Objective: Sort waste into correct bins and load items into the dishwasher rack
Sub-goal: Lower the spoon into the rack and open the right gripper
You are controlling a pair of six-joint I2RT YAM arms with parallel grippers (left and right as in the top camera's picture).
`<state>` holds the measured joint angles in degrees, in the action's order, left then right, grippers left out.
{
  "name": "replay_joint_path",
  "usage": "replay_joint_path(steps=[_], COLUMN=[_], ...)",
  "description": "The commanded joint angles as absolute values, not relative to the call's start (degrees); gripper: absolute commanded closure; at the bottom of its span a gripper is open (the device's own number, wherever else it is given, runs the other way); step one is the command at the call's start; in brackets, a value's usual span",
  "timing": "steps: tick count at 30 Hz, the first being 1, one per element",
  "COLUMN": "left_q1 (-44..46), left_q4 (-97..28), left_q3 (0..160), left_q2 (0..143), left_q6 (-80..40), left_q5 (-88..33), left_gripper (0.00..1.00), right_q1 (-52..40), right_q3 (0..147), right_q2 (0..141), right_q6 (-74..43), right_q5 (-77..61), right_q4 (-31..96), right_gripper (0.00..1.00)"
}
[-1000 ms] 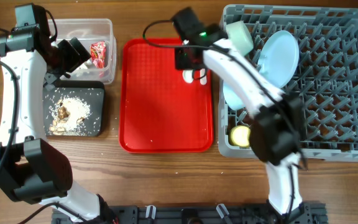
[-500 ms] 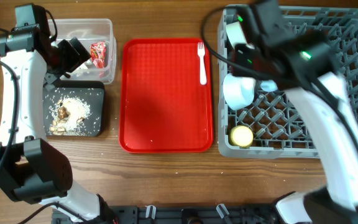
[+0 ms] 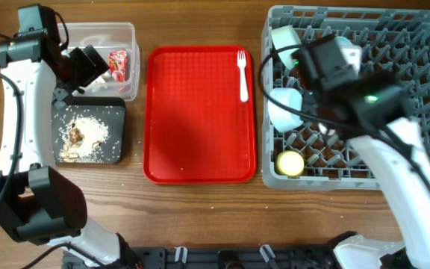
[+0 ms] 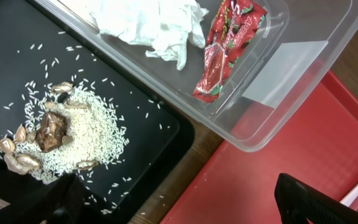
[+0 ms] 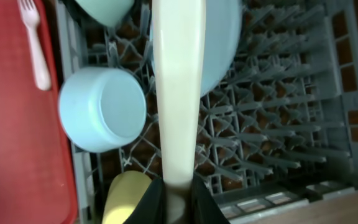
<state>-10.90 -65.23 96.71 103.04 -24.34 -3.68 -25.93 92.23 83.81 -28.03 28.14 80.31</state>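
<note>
Wooden table (image 3: 200, 202) setup, and the right gripper (image 5: 178, 196), pinched tight on the white spoon (image 5: 178, 93), should probably lower it gently between the rack (image 5: 278, 124) pegs.

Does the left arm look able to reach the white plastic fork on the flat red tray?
Probably yes: the left gripper is open and empty, and the white plastic fork lies uncovered on the flat red tray, though at its far edge.

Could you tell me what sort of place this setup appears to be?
Probably a tabletop mock-up of a canteen dish-return station: a grey dishwasher rack holding a light blue bowl, a red tray with a fork, and a clear tub with a red wrapper beside a black tray of rice.
</note>
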Motion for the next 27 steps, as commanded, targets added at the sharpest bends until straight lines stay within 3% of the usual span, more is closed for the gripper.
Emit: replay_joint_path(steps=[1, 10, 13, 16, 20, 27], left_q1=[-10.9, -10.9, -10.9, -10.9, -10.9, -10.9], left_q4=[-65.1, -65.1, -65.1, -65.1, -65.1, -65.1], left_q3=[97.5, 97.5, 97.5, 97.5, 97.5, 97.5], left_q2=[102.1, 102.1, 102.1, 102.1, 102.1, 102.1], left_q6=[-24.9, -24.9, -24.9, -24.9, -24.9, -24.9], left_q5=[-3.1, -3.1, -3.1, -3.1, -3.1, -3.1], left_gripper=[0.0, 0.0, 0.0, 0.0, 0.0, 0.0], right_q1=[-25.5, -17.8, -17.2, -17.1, -16.6, -16.6], right_q3=[82.7, 68.0, 65.1, 62.6, 62.2, 65.1], right_q2=[84.2, 84.2, 84.8, 85.9, 88.6, 88.4], right_q6=[-26.8, -20.6, -19.0, -15.6, -13.9, -11.1], right_q5=[32.4, 33.0, 33.0, 33.0, 33.3, 26.9], right_q4=[72.7, 47.9, 41.1, 34.6, 30.8, 30.2], right_gripper=[0.93, 0.86, 0.77, 0.74, 0.71, 0.58])
